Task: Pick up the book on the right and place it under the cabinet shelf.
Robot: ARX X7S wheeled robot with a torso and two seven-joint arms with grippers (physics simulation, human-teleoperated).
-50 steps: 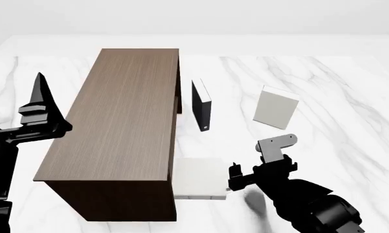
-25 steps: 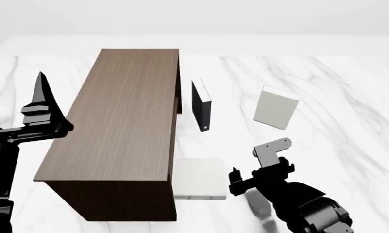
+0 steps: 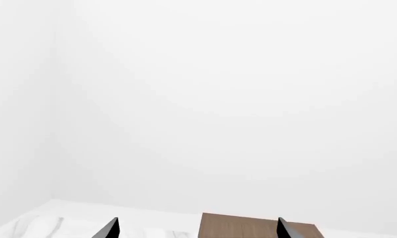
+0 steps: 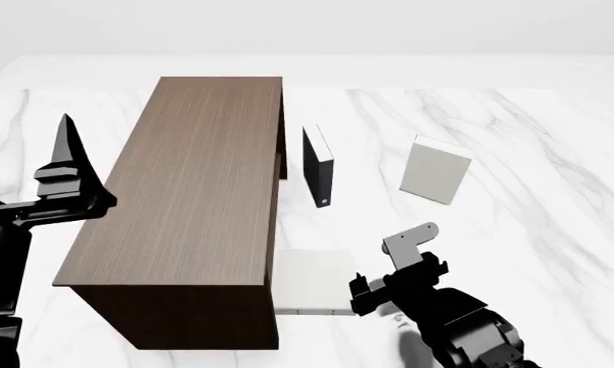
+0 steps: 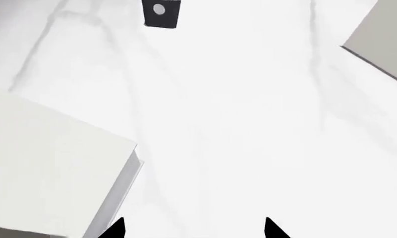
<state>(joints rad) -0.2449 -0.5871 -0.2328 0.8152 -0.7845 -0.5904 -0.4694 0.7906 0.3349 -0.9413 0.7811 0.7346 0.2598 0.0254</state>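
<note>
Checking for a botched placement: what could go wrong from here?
1. The book lies flat, most of it showing beside the cabinet shelf. An off-centre push from the open right gripper at its right edge might turn it rather than slide it under.
2. The fingers sit close to that edge and could ride up over the cover.

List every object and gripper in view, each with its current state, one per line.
Off-white book: lying flat beside the cabinet's near right corner, not gripped.
Black book: standing on edge next to the cabinet.
Pale grey book: apart on the marble, standing on edge.
Cabinet shelf: nothing on its top.
Left gripper: raised, open, empty.
Right gripper: open, empty, beside the off-white book.
</note>
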